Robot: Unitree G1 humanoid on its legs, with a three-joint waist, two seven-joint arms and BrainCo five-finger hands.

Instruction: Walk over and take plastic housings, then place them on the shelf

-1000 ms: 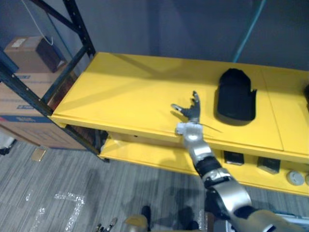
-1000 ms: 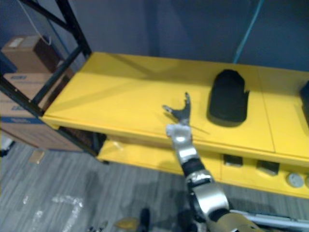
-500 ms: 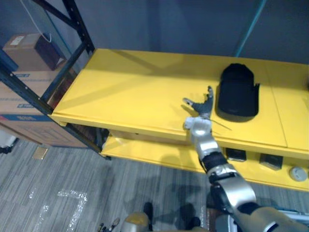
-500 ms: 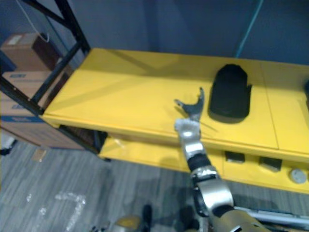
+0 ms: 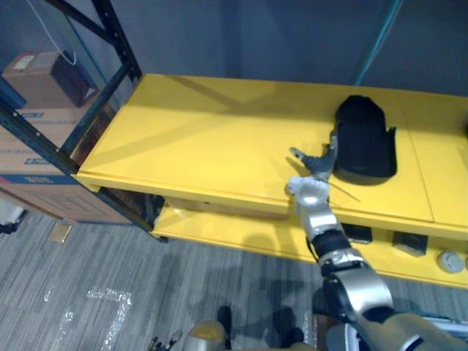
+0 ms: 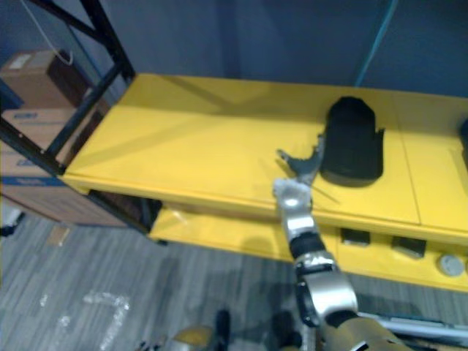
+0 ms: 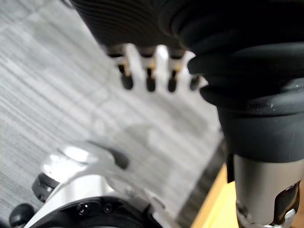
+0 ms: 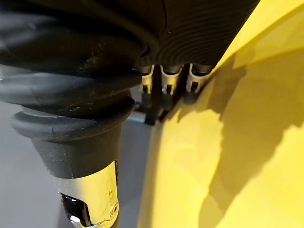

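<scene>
A black plastic housing (image 5: 363,142) lies on the top board of the yellow shelf (image 5: 197,139), toward its right. My right hand (image 5: 316,167) reaches over the shelf's front edge, open, fingers straight and thumb spread. Its fingertips are at the housing's left edge; I cannot tell if they touch. In the right wrist view the fingers (image 8: 164,88) point along the yellow board and hold nothing. My left hand (image 7: 149,71) hangs over the grey floor, fingers relaxed and empty.
Cardboard boxes (image 5: 36,117) stand at the left behind a black rack upright (image 5: 110,44). The lower yellow board carries small parts (image 5: 409,245) at the right. Another dark object (image 6: 464,139) sits at the top board's right end. A teal pole (image 5: 373,44) rises behind.
My right hand has moved to the right along the shelf's front, from well left of the housing to its left edge. The housing has not moved.
</scene>
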